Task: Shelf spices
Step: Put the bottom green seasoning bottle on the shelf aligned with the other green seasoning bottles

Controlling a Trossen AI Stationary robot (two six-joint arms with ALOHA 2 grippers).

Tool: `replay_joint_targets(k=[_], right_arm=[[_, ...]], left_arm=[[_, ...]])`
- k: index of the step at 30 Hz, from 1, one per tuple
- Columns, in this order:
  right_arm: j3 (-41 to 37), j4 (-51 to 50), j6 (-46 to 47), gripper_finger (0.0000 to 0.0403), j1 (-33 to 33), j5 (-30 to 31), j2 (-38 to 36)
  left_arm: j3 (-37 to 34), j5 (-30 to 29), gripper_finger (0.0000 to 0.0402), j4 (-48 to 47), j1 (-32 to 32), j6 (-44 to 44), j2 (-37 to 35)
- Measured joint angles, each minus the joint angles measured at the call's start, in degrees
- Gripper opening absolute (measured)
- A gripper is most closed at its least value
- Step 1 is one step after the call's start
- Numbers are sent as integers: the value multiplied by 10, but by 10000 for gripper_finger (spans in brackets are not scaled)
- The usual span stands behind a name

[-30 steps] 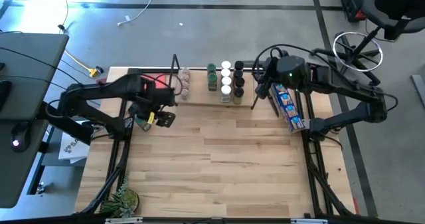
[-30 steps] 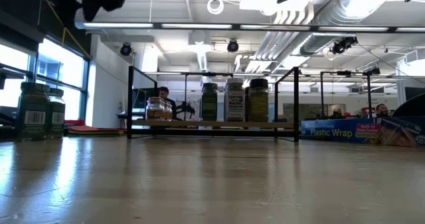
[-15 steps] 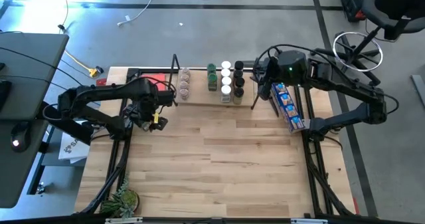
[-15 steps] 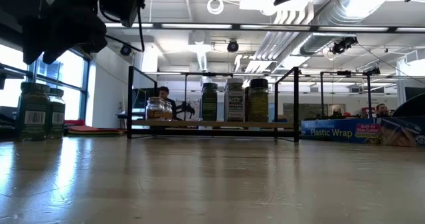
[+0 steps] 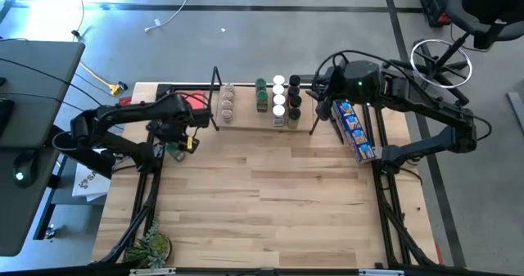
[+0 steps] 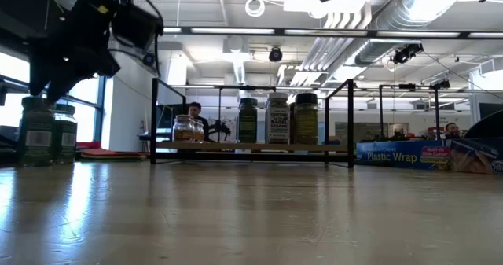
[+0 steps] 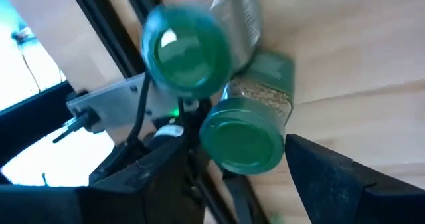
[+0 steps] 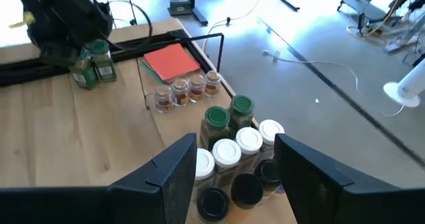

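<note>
1. Shelf [image 5: 246, 119] stands at the far edge of the table, and it looks the same as a second ago: four clear jars [image 5: 227, 101] near its left end, then rows of green, white and black lidded spices [image 5: 279, 97] toward its right end
2. My left arm is what has changed: it has swung back from the open wood toward the table's left side, and in the low view it has dropped from high above to just over the two jars still off the shelf
3. My right gripper [image 8: 236, 151] has barely stirred; it hangs over the shelf's right end, fingers apart and holding nothing, waiting
4. My left gripper [image 7: 236, 147] now has its fingers spread wide on either side of the nearer green-lidded jar [image 7: 242, 134], not yet pressing on it as far as I can tell
5. That jar stands touching or just beside a second green-lidded jar [image 7: 189, 51], near the left edge of the table and well apart from the shelf
6. I judge this as the start of the next pick: I need to close on the nearer jar alone without knocking its neighbour over, then carry it to the shelf, where bare board shows between the clear jars and the green lids
</note>
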Motion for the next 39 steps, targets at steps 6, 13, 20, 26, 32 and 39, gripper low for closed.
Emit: replay_joint_targets(k=[6, 13, 20, 26, 32, 39], right_arm=[[0, 2, 25, 197, 0, 0, 0], [0, 2, 43, 197, 0, 4, 0], [0, 2, 51, 197, 0, 13, 0], [0, 2, 51, 197, 0, 27, 0], [0, 2, 51, 197, 0, 27, 0], [0, -3, 25, 197, 0, 26, 0]], left_arm=[[-54, 35, 250, 2, 28, 40, 0], [-78, 61, 250, 48, 28, 66, 0], [-78, 109, 229, 98, 15, 82, 0], [-59, 207, 197, 121, -36, 71, 0], [11, 236, 198, 144, -110, -63, 0], [25, 193, 205, 339, -172, -379, 14]])
